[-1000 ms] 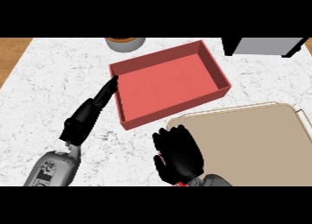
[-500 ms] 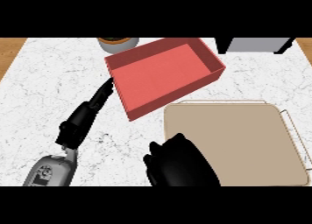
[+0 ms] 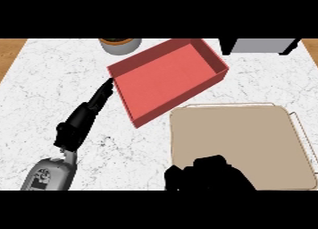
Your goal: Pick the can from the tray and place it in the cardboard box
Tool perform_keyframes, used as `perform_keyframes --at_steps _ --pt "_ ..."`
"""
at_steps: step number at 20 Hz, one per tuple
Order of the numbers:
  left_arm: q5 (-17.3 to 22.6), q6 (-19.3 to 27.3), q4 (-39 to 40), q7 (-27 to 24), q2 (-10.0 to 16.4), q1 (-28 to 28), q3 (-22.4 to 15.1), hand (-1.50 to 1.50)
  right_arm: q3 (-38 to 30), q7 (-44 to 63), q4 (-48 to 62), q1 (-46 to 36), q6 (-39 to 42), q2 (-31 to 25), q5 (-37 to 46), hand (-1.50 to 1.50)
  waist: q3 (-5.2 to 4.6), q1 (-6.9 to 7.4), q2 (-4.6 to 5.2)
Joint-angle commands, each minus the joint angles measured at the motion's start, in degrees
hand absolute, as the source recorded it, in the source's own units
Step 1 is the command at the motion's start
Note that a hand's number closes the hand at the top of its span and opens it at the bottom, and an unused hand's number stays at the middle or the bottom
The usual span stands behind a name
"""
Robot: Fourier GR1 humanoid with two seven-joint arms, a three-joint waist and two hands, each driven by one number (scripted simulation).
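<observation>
The red open box [image 3: 167, 78] lies tilted on the marble counter, and nothing shows inside it. The tan tray [image 3: 247, 143] sits to its lower right with a bare surface. No can shows on the tray or anywhere near it. My left hand [image 3: 82, 118] stretches out straight, open, its fingertips [image 3: 109, 85] at the box's left wall. My right hand [image 3: 208, 175] is a dark shape at the lower edge, over the tray's near left corner. Anything it may hold is hidden.
A round grey and orange pot [image 3: 119, 44] stands at the counter's far edge, above the box. A grey block with a dark base [image 3: 259, 45] sits at the far right. Wooden floor [image 3: 3, 58] shows past the counter's left edge.
My right hand has sunk toward the lower edge, from beside the tray's left side to its near corner. The tray now looks flat and level. The left hand has stayed at the box's wall.
</observation>
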Motion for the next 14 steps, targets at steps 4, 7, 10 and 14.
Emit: perform_keyframes --at_steps 4,7,10,14 --pt "0.7 -1.7 -0.3 1.4 0.2 -1.0 1.7 0.0 -7.3 14.4 0.8 -14.6 3.0 1.6 -8.7 1.5 -0.04 0.43 0.06" --pt "-1.7 -0.7 -2.0 -0.2 -1.7 2.3 -1.1 0.0 -9.8 11.9 6.7 -17.0 -1.2 1.6 -6.0 1.5 -0.01 0.46 0.07" --pt "-1.0 -2.3 5.9 -4.7 -0.2 -1.4 2.4 0.0 -15.1 12.9 11.9 -23.1 -0.6 1.6 -10.9 1.5 -0.04 0.35 0.22" --pt "-0.2 -2.8 -0.2 1.8 -1.3 -1.1 1.5 0.0 -21.1 9.2 17.7 -27.1 -0.6 1.6 -13.4 1.5 0.0 0.44 0.12"
